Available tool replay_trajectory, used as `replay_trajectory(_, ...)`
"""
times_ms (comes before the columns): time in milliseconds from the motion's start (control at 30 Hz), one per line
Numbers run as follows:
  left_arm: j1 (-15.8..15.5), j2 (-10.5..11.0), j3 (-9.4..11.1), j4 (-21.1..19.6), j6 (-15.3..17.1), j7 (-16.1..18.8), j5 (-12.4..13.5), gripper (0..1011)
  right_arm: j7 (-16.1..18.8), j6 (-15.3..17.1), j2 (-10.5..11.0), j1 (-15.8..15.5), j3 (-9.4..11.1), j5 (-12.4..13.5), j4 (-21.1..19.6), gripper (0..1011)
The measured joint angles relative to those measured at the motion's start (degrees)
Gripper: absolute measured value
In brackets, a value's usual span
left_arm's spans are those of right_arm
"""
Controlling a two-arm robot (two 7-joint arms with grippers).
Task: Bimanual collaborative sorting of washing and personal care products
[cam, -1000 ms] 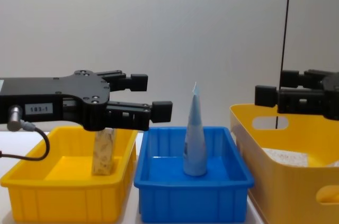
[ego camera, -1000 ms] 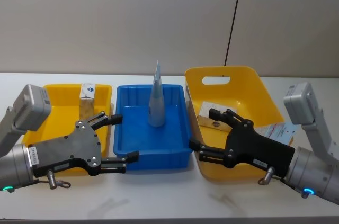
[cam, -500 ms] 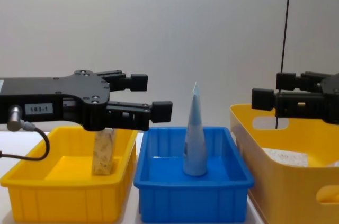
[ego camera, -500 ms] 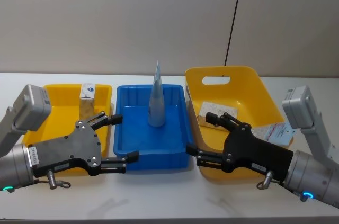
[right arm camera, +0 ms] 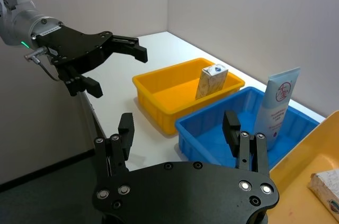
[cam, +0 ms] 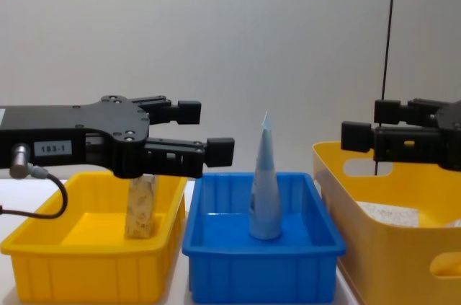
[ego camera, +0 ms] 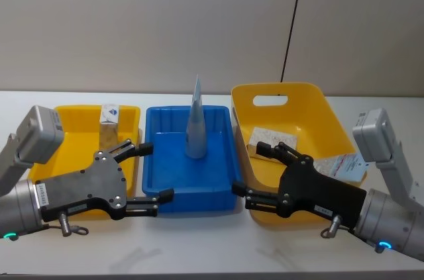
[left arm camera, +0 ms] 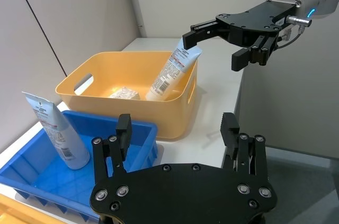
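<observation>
A: What does the head view give that the chest view doesn't?

B: A look down into all three bins. The left gripper [ego camera: 148, 173] hangs at the near edge between the left yellow bin [ego camera: 46, 158] and the blue bin [ego camera: 220, 161]; the right gripper [ego camera: 250, 172] hangs at the near left corner of the big yellow tub [ego camera: 318, 104]. The chest view sets both at one height, above the bin rims.

A: And the wrist views?

B: The left wrist view shows a second tube [left arm camera: 170, 73] in the tub, leaning on its wall, crimped end up over the rim, and a carton [left arm camera: 124, 93] lying flat on the floor beside it.

A: Fingers?

B: Both pairs spread wide, holding nothing, touching nothing.

A: The tube in the blue bin?

B: The tube [ego camera: 195, 124] stands on its cap near the bin's middle, long axis upright, crimp pointing to twelve o'clock in the chest view, with a slight lean.

A: The other carton?

B: That carton [cam: 141, 206] stands on end in the left yellow bin, at its far right corner, about nine o'clock from the tube in the head view.
</observation>
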Motion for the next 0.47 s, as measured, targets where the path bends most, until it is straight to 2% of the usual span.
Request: replay_trajectory(467, 0.00, 0.00, 0.00, 0.00, 0.00, 0.00, 0.00, 1002, 0.08, 0.00, 0.04, -0.06, -0.05, 0.04, -0.07, 1002)
